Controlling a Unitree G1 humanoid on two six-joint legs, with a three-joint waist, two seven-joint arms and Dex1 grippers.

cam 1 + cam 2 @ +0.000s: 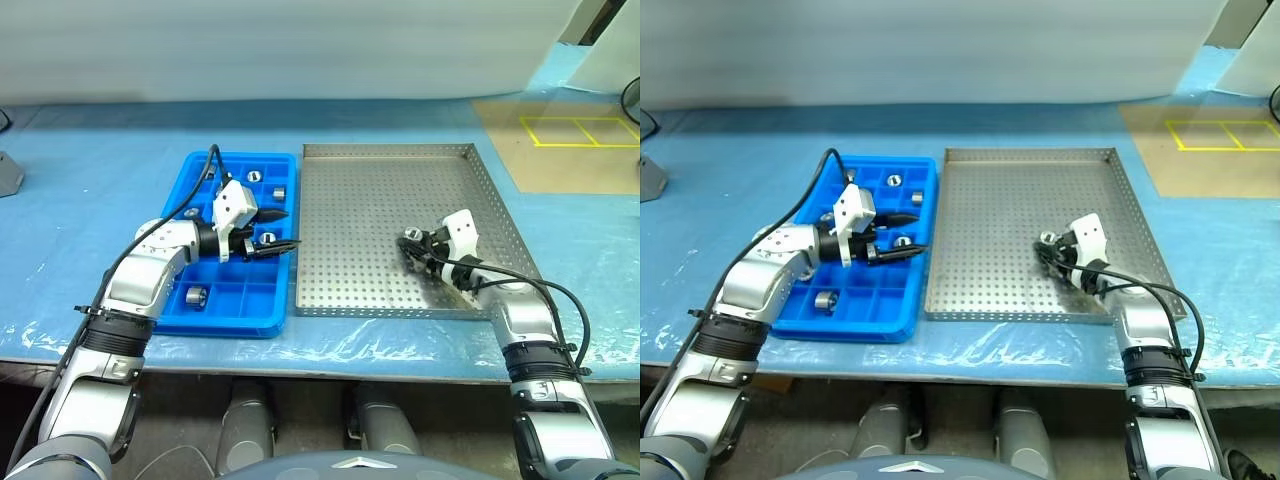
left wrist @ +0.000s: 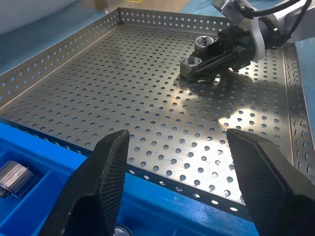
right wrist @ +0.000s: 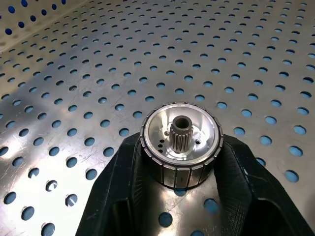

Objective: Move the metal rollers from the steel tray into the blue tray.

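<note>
- Right hand point(image 3: 179, 162) closed on one roller point(image 3: 181, 143), black fingers point(image 3: 123, 187) pressed against both of its sides, low over the floor of the steel tray point(image 1: 380, 170), toward that tray's near right part.
- Held roller: short shiny silver cylinder, ribbed around the rim, smooth recessed face, small toothed hub with a dark bore at the centre, a few tiny dark holes beside the hub.
- Second roller point(image 2: 205, 41) just beyond the held one on the steel tray floor, same silver finish, touching or nearly touching the right hand's black body; cannot tell which.
- Two rollers counted in the steel tray.
- Steel tray: grey metal, shallow, floor perforated with even rows of round holes, low rims also perforated, bright reflections on the floor.
- Blue tray point(image 1: 225, 312) touching the steel tray's left rim: glossy blue plastic, grid of small square compartments, at least five rollers seen in separate compartments, one of them point(image 1: 196, 295) near the front.
- Left hand point(image 1: 280, 230) spread wide and holding nothing, above the blue tray's right edge, its black tapered fingers point(image 2: 98, 187) pointing toward the steel tray.
- Desk point(image 1: 90, 180) covered in light blue sheeting, wrinkled along the front edge.
- Yellow line markings point(image 1: 580, 130) on a brown patch of the desk at far right.
- No readable writing or labels.
</note>
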